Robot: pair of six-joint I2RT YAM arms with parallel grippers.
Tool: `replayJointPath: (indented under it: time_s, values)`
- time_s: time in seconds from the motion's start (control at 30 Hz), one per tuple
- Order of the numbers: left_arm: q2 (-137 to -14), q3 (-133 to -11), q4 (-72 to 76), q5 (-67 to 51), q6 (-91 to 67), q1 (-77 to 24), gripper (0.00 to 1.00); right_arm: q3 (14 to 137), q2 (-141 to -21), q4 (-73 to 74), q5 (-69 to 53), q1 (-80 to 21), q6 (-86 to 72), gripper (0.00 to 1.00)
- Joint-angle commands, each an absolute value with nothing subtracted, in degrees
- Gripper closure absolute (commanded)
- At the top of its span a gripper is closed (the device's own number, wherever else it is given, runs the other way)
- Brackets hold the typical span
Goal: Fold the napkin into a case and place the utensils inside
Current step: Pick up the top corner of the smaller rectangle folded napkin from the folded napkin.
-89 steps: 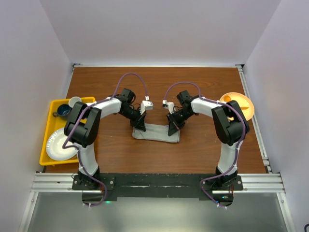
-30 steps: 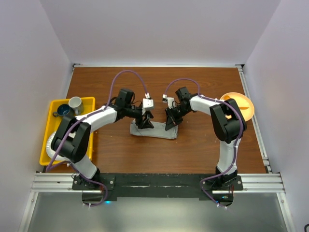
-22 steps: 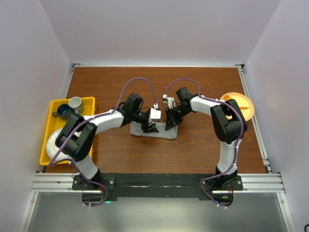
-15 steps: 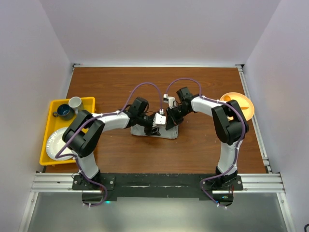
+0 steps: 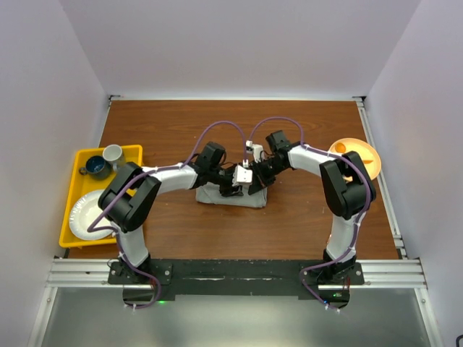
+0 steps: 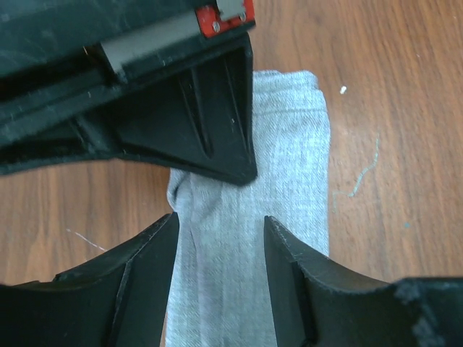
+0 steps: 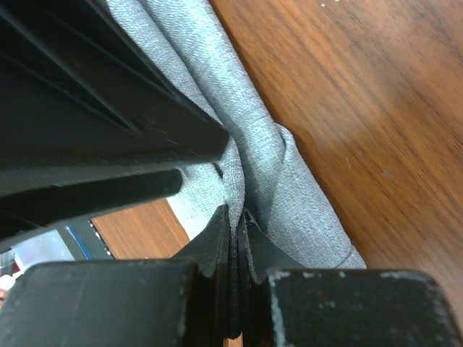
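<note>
Brown wooden table (image 5: 304, 217) carries the light-grey folded cloth napkin (image 5: 224, 199) at its middle, a narrow strip. The right gripper (image 7: 233, 214) pinches a raised fold tight — the left gripper (image 6: 218, 225), jaws partly apart, straddles the cloth beside it, gripping nothing.

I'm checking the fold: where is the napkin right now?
In the top view the napkin lies mid-table, a folded strip under the left gripper; the right gripper pinches one fold.

Right jaws block left jaws' way (tabletop (image 5: 159, 130) beyond open).
</note>
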State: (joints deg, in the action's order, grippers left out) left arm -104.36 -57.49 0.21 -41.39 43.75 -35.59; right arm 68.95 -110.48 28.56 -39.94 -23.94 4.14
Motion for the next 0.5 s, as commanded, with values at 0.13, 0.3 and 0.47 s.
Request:
replayJointPath:
  time_s: [0.13,0.3,0.47]
  values:
    - [-106.8,-61.9,0.6,-42.4,44.3,-36.8,0.50,68.3,-106.2,26.5,-42.5,-23.6,5.6,1.00]
    - [-107.5,-62.5,0.1,-42.5,44.2,-36.9,0.64,68.5,-106.1,26.6,-43.2,-23.7,5.7,1.00]
    - [-108.6,-64.6,-5.1,-41.9,44.2,-36.9,0.82,69.0,-106.3,26.8,-43.9,-23.6,5.9,1.00]
